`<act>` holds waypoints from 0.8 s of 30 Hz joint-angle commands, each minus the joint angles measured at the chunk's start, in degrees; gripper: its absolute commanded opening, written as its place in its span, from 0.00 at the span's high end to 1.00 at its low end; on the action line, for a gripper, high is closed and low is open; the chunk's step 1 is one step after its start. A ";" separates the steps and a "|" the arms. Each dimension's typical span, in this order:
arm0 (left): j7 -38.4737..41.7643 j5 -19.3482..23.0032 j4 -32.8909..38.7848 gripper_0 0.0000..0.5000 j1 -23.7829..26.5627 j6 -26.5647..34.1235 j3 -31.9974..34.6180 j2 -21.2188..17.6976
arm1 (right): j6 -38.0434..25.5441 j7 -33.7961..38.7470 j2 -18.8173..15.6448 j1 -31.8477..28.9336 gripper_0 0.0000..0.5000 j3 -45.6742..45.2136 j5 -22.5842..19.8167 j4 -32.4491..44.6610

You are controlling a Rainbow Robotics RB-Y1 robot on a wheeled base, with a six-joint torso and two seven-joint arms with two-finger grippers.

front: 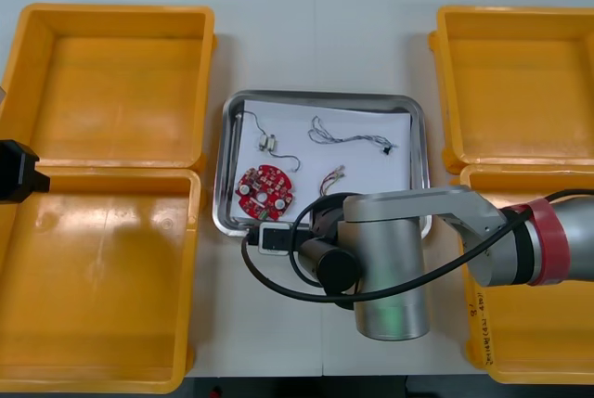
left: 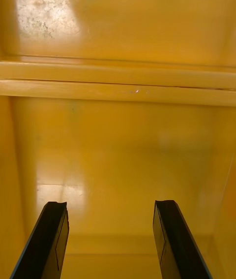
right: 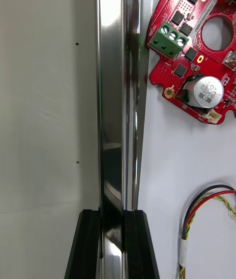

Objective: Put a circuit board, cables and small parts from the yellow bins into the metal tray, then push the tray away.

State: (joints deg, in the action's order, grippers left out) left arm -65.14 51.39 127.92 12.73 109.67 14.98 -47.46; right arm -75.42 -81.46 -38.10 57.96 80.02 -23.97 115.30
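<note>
Right tool (right: 112,216): clamped on the near rim of the shiny rectangular metal tray (front: 325,95), near the rim's middle.
Tray: lies beyond the tool, long side across the worktop (front: 371,36); holds a round red circuit board (front: 264,188) and thin cables (front: 348,135).
Push: straight away; the hold is about central.
Left tool (left: 109,205): spread apart over the left yellow plastic bins (front: 102,268).

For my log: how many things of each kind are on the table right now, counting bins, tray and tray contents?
yellow bins: 4
metal tray: 1
red circuit board: 1
cables: 3
Total: 9
The right gripper is shut on the metal tray's near rim, beside the board; the left gripper hangs open over a left bin.
</note>
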 commanded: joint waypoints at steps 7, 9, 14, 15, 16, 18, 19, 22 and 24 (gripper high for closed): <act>-4.56 0.38 1.72 0.00 -0.69 0.33 1.71 -2.47 | 2.21 -0.36 0.31 6.47 1.00 4.01 0.24 -3.15; -4.56 0.38 1.72 0.00 -0.69 0.33 1.71 -2.47 | 2.73 -0.27 0.31 7.26 1.00 4.53 0.24 -3.68; -4.56 0.38 1.72 0.00 -0.69 0.33 1.71 -2.47 | 4.32 -0.27 0.57 8.58 1.00 5.24 0.33 -5.52; -4.56 0.38 1.72 0.00 -0.69 0.33 1.71 -2.47 | 4.58 -0.36 0.57 8.66 1.00 5.24 0.33 -5.70; -4.56 0.38 1.72 0.00 -0.69 0.33 1.71 -2.47 | 4.84 -0.36 0.75 8.93 1.00 5.32 0.33 -6.23; -4.56 0.38 1.72 0.00 -0.69 0.33 1.71 -2.47 | 5.46 -0.36 0.84 9.19 1.00 5.32 0.24 -6.93; -4.56 0.38 1.72 0.00 -0.69 0.33 1.71 -2.47 | 5.81 -0.45 0.92 9.37 1.00 5.32 0.24 -7.37; -4.56 0.38 1.72 0.00 -0.69 0.33 1.71 -2.47 | 6.86 -0.36 1.01 9.98 1.00 5.32 0.24 -8.60; -4.56 0.38 1.72 0.00 -0.69 0.33 1.71 -2.47 | 7.83 -0.45 1.01 10.16 1.00 5.24 0.24 -9.57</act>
State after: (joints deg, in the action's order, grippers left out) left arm -65.14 51.39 127.92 12.73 109.67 14.99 -47.46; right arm -68.94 -81.47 -37.83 66.24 84.05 -23.92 107.92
